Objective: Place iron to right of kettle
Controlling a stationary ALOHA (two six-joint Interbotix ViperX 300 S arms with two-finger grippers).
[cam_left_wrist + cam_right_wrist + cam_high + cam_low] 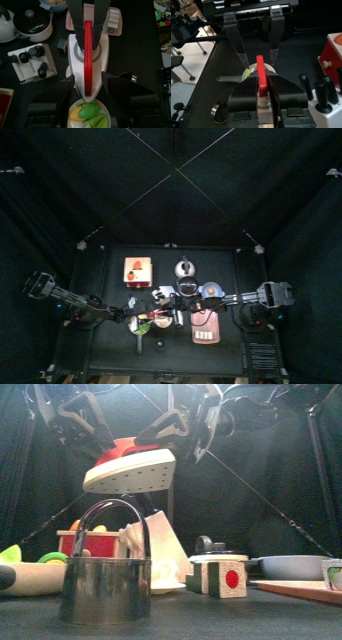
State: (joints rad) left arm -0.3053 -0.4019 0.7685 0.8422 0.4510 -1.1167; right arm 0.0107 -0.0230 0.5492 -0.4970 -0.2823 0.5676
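The iron (127, 472), reddish-orange and white, hangs high above the table, tilted so its soleplate shows. My left gripper (90, 84) is open around the iron's white body (89, 75) near its tip. My right gripper (262, 92) is shut on its red handle (260, 75). In the top view both grippers meet at the table's middle, over the iron (168, 306). The grey-silver kettle (185, 267) stands at the table's back, behind the grippers; it also shows in the left wrist view (5, 24). I cannot make it out in the front view.
An orange box (138, 269) stands left of the kettle. A pot with a dark lid (33, 22) and a pink tray (203, 324) lie to the right. A metal pail (107, 584) stands at the front edge. A bowl of green toys (87, 112) lies under the iron.
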